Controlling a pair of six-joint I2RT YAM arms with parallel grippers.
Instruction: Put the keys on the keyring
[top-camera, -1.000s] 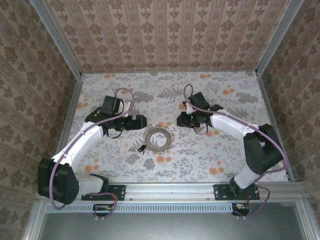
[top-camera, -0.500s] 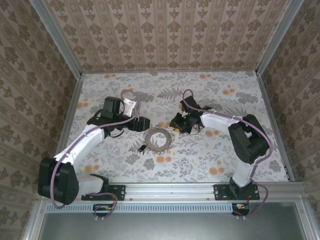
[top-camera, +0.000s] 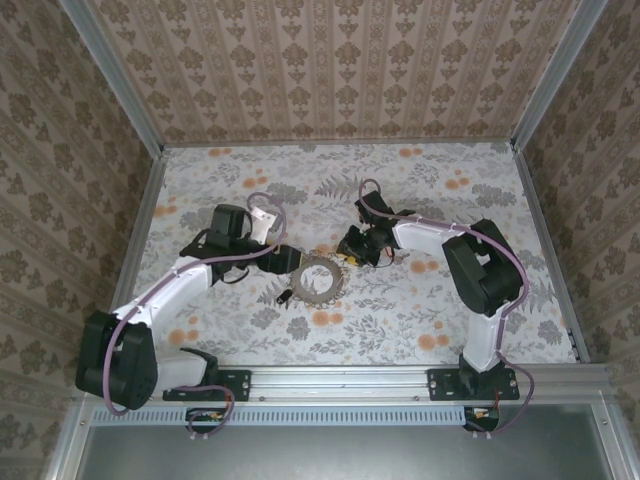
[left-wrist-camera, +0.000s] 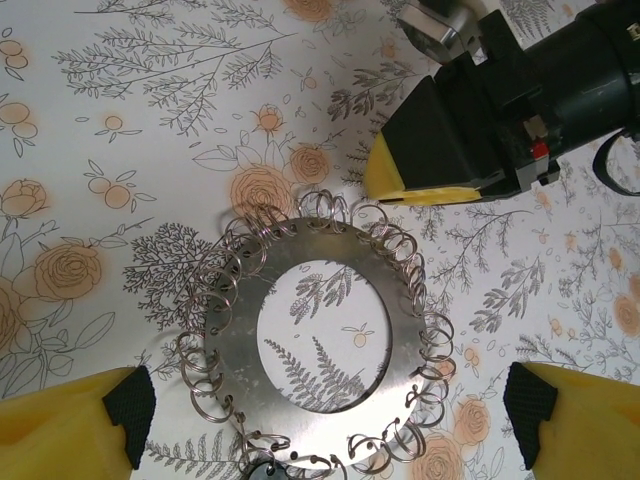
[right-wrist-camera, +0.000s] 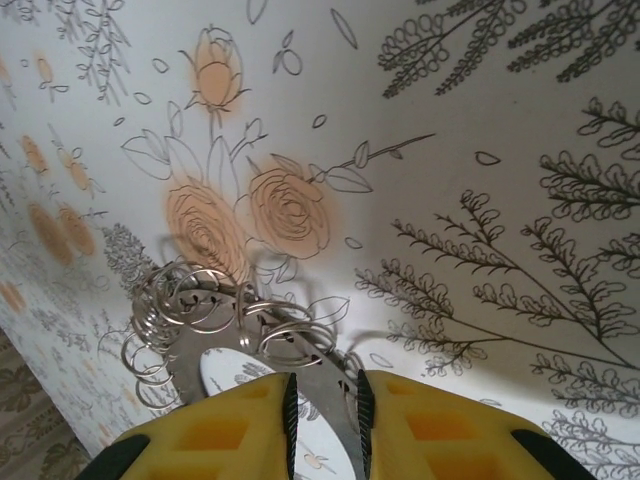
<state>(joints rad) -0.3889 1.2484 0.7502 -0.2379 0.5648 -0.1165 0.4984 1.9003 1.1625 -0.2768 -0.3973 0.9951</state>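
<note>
Grey-beige metal, the keyring (top-camera: 315, 278) lies flat mid-table where it lay 1 second ago, its black end piece (top-camera: 285, 296) toward the near edge; both arms have closed in on it. The right gripper (top-camera: 350, 258) has swung in from farther right and dropped to the ring's far-right rim, its elbow folding in. Its wrist view shows the 2 yellow fingers (right-wrist-camera: 230, 420) drawn to a slim slot with the plate's rim in line with it; whether they pinch that rim, or carry a key, I cannot tell. The left gripper (left-wrist-camera: 327, 405) has slid in from the left and hangs over the ring spread wide, grasping nothing (small loops (left-wrist-camera: 335, 208) fringe the plate all round). My reading: the approach is done, threading not begun. Room is tight only between the 2 grippers, near each other at the ring's far side. The ring sits well apart from the side walls, and the floral table (top-camera: 450, 320) lies bare toward the near rail.
</note>
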